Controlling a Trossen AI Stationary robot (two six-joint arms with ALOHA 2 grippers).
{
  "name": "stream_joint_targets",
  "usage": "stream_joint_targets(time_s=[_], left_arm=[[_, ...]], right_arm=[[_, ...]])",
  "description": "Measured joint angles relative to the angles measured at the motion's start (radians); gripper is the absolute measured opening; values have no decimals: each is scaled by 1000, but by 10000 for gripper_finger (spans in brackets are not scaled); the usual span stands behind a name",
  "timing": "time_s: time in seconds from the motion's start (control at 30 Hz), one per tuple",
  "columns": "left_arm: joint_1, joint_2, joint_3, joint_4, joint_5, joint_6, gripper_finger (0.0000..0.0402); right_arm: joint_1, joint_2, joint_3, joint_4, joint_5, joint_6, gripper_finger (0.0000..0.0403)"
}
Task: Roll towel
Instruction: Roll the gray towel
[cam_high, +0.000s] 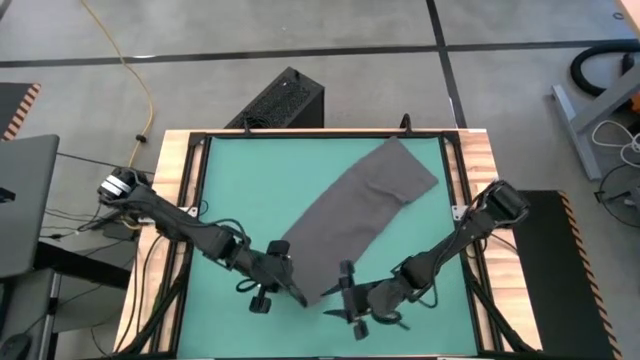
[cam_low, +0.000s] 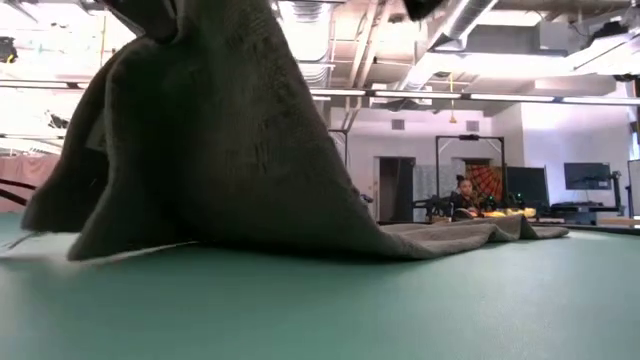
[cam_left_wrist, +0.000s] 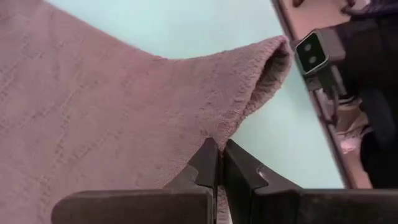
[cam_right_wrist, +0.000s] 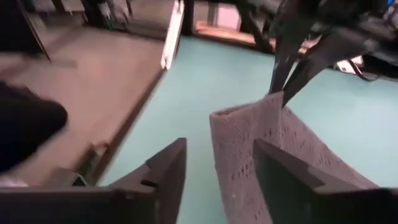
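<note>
I see a plain dark grey towel (cam_high: 358, 212) on a teal-green table mat (cam_high: 240, 180) with a pale wood border.

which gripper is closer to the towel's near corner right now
Left. The left gripper is shut on the towel at its lifted near corner. The right gripper stands open just beside that same raised edge, fingers either side of it, not gripping.

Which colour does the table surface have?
Plain teal green table surface, clearest in the high view.
</note>
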Motion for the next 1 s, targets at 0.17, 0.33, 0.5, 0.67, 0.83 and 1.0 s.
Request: stream_joint_targets(time_s=[0.17,0.33,0.5,0.67,0.83,1.0], left_arm=[[1,12,0,-6,3,-5,0],[1,19,0,3,0,-4,0],[-1,24,0,10,13,-3,0],[-10,24,0,11,24,13,0],[-17,24,0,10,26,28,0],[-17,24,0,14,26,39,1]], right_arm=[[-6,103,183,-255,1,-17,284],[-14,195,306,-327,53,20,296],[-16,261,373,-342,178,55,295],[-15,275,382,-355,235,103,289],[-15,273,382,-365,241,126,254],[-16,272,382,-366,240,150,151]])
